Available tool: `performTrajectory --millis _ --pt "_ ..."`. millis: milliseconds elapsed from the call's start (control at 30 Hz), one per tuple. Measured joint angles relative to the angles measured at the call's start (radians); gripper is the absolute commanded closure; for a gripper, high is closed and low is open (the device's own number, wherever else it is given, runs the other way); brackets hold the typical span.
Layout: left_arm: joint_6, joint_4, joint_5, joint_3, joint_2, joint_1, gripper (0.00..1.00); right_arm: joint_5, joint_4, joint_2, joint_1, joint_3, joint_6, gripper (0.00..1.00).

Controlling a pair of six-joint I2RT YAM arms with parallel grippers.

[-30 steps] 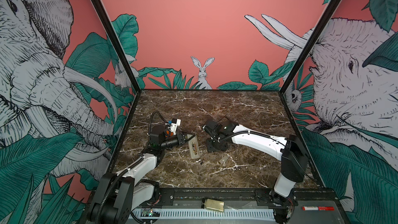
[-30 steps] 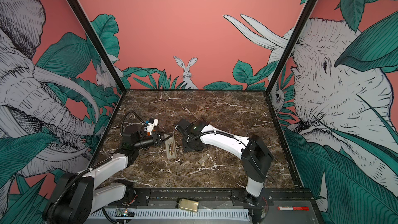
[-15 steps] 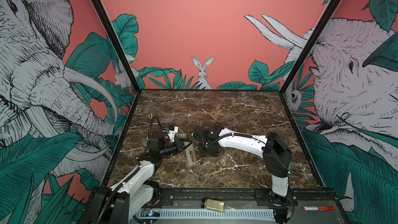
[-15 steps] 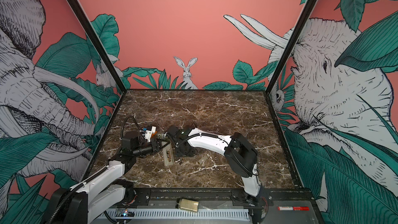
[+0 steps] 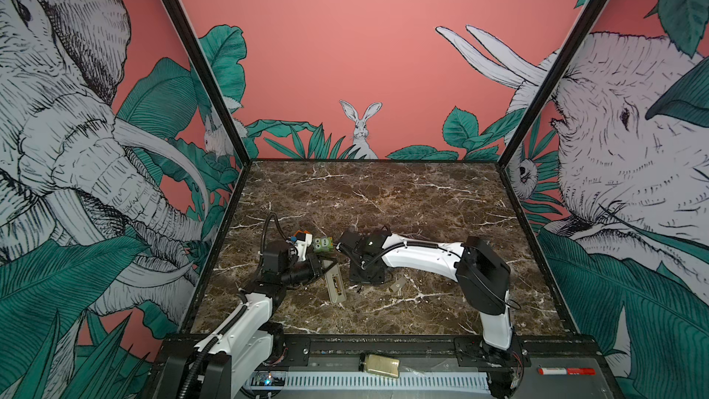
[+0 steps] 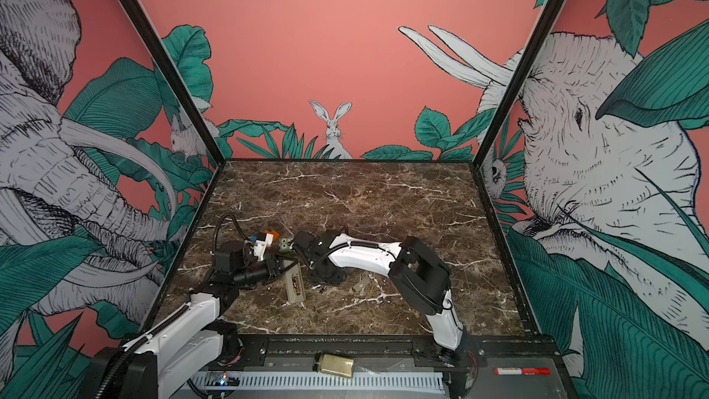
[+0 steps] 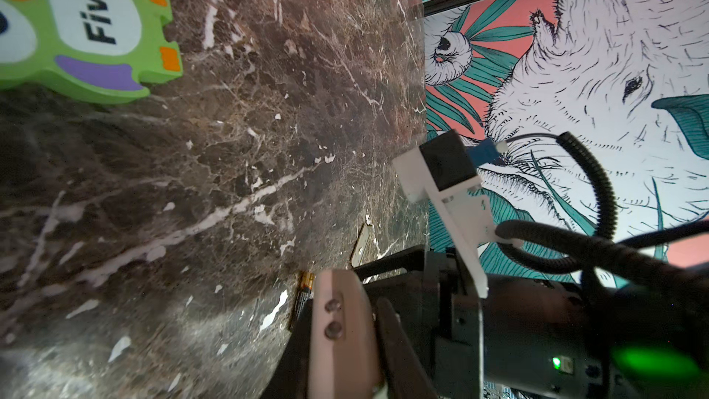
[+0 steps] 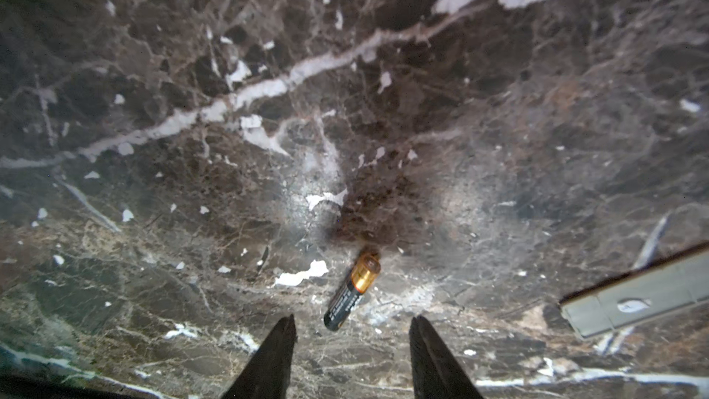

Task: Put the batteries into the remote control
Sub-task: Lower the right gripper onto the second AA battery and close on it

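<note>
My left gripper (image 5: 321, 265) is shut on one end of the remote control (image 5: 335, 285), which shows its grey-beige back with the battery recess and slants down toward the front of the table. In the left wrist view the remote control (image 7: 339, 333) is seen edge-on between the fingers. One of the batteries (image 8: 352, 293), black with a brassy end, lies on the marble. My right gripper (image 8: 353, 333) hangs open just above it, a fingertip on each side, not touching. The same battery (image 7: 303, 297) shows beside the remote in the left wrist view.
A green owl-faced block (image 5: 323, 244) marked "Five" lies behind the two grippers. A small flat grey cover piece (image 5: 399, 285) lies right of the right gripper (image 5: 364, 280); it also shows in the right wrist view as a cover piece (image 8: 633, 301). The enclosure walls (image 5: 215, 224) ring the marble table (image 5: 383, 193).
The right arm has swung left and come down over the battery, its jaws narrowing a little. The left gripper has carried the remote slightly toward the front.
</note>
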Motion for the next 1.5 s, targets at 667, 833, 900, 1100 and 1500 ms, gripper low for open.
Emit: performTrajectory --millis 667,833,900,1100,1500 --pt "-0.004 0.010 0.010 -0.011 -0.008 0.006 1.00 -0.001 0.008 0.055 0.000 -0.002 0.059 0.59" --pt "-0.004 0.010 0.013 -0.011 -0.008 0.006 1.00 -0.004 0.005 0.056 -0.001 -0.002 0.060 0.61" --pt "-0.004 0.010 0.014 -0.011 -0.008 0.006 1.00 -0.005 -0.001 0.061 -0.001 0.006 0.059 0.63" --pt "-0.004 0.010 0.014 -0.011 -0.008 0.006 1.00 -0.012 -0.017 0.096 -0.001 0.060 0.050 0.69" --pt "-0.004 0.010 0.013 -0.012 -0.012 0.006 1.00 -0.012 -0.033 0.099 -0.001 0.064 0.048 0.73"
